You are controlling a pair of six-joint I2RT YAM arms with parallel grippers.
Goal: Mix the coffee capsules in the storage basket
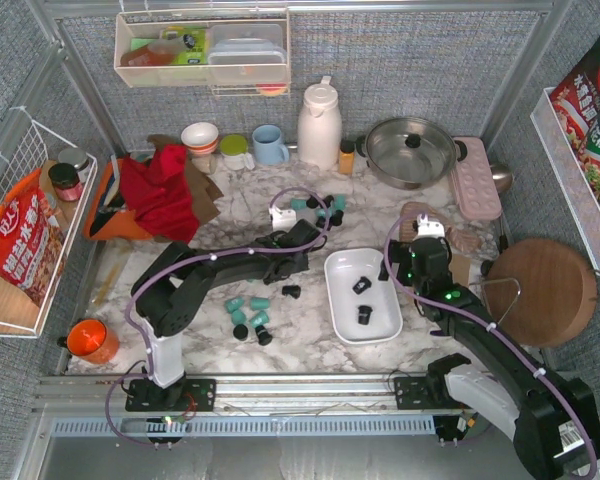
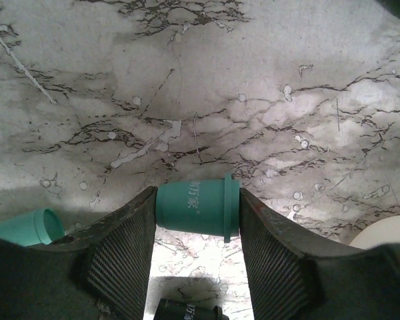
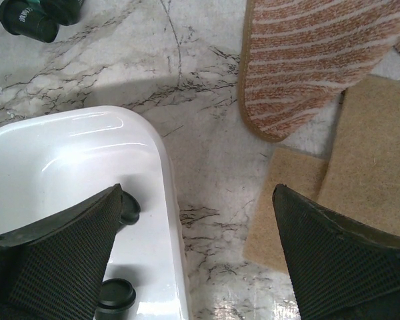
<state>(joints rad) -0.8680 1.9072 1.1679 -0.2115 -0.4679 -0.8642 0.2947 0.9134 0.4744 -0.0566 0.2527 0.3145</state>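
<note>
My left gripper is closing on a teal capsule, lying sideways on the marble. In the top view this gripper is left of the white storage basket and hides the capsule. The basket holds two black capsules. My right gripper is open and empty, with one finger over the basket and the other outside its right rim; in the top view it is at the basket's right side. Loose teal and black capsules lie left of the basket, and more lie behind it.
A kettle, pot, mugs and red cloth stand at the back. Striped and tan mats lie right of the basket, and beyond them a round wooden board. An orange cup is at the front left.
</note>
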